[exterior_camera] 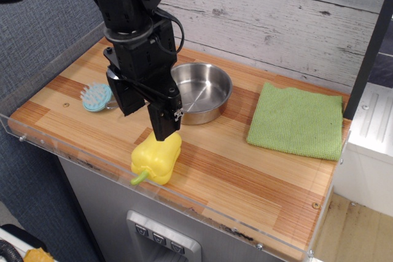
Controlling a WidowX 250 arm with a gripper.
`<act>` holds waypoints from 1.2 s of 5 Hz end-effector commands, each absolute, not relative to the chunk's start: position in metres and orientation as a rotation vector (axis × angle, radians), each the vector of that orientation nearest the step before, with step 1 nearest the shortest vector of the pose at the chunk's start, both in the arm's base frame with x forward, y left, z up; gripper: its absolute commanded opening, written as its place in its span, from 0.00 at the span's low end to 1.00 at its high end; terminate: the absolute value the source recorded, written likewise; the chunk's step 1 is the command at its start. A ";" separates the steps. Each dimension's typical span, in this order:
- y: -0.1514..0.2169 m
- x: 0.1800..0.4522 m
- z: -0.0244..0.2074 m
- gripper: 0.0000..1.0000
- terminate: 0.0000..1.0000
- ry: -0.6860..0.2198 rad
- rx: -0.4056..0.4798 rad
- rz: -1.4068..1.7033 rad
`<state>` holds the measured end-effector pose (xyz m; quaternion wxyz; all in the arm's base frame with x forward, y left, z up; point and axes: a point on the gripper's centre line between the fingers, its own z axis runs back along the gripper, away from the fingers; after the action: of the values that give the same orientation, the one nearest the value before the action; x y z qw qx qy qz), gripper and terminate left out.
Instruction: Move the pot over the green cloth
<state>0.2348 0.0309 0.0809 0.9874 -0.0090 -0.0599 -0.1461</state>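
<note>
The pot [201, 91], a shallow shiny steel pan, sits on the wooden table at the back middle. Its handle is hidden, perhaps behind the arm. The green cloth [296, 121] lies flat to the pot's right, a gap of bare wood between them. My gripper [146, 126] hangs just left of the pot's left rim, its two black fingers apart with nothing between them. One fingertip [163, 134] is right above a yellow toy pepper [156, 157].
A light blue round brush [97, 97] lies at the left of the table. A clear plastic rim [184, 210] runs along the table's front and right edges. A planked wall stands behind.
</note>
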 end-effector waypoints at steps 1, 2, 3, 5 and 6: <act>0.031 0.235 0.081 1.00 0.00 -0.120 -0.018 -0.294; 0.029 0.259 0.078 1.00 0.00 -0.120 -0.043 -0.326; 0.019 0.281 0.078 1.00 0.00 -0.130 -0.048 -0.372; 0.011 0.311 0.071 1.00 0.00 -0.101 -0.012 -0.417; 0.008 0.322 0.054 1.00 0.00 -0.076 0.040 -0.425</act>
<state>0.3146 0.0076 0.0395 0.9777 0.0136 -0.0127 -0.2094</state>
